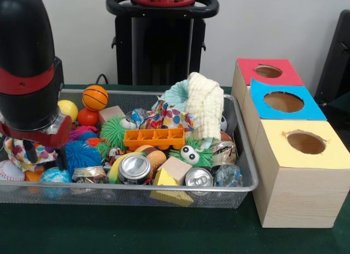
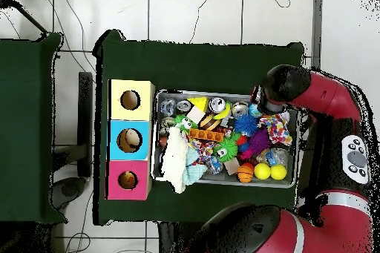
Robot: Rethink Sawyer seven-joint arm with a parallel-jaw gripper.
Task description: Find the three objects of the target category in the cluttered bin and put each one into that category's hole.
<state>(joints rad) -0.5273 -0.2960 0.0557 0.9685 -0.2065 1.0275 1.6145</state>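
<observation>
A wire mesh bin (image 1: 164,189) holds a heap of toys, balls, cloths and crushed cans. One can (image 1: 134,167) lies top-up at the bin's front, and a second can (image 1: 198,177) lies to its right. My gripper (image 1: 47,155) hangs over the bin's left end, above a patterned cloth (image 1: 19,151) and a blue spiky ball (image 1: 82,154). Its two thin fingers stand apart, open, with nothing held. In the overhead view the gripper's body hides its fingers. Three boxes with round holes stand beside the bin: red (image 1: 246,65), blue (image 1: 261,94) and yellow (image 1: 298,177).
An orange tray (image 1: 154,138), a cream knit cloth (image 1: 205,104), a basketball (image 1: 95,96), a yellow ball (image 1: 68,108), green spiky toys (image 1: 114,131) and wooden blocks (image 1: 176,169) crowd the bin (image 2: 226,93). The boxes (image 2: 113,139) line its far short side from the arm. Green cloth covers the table (image 1: 126,229).
</observation>
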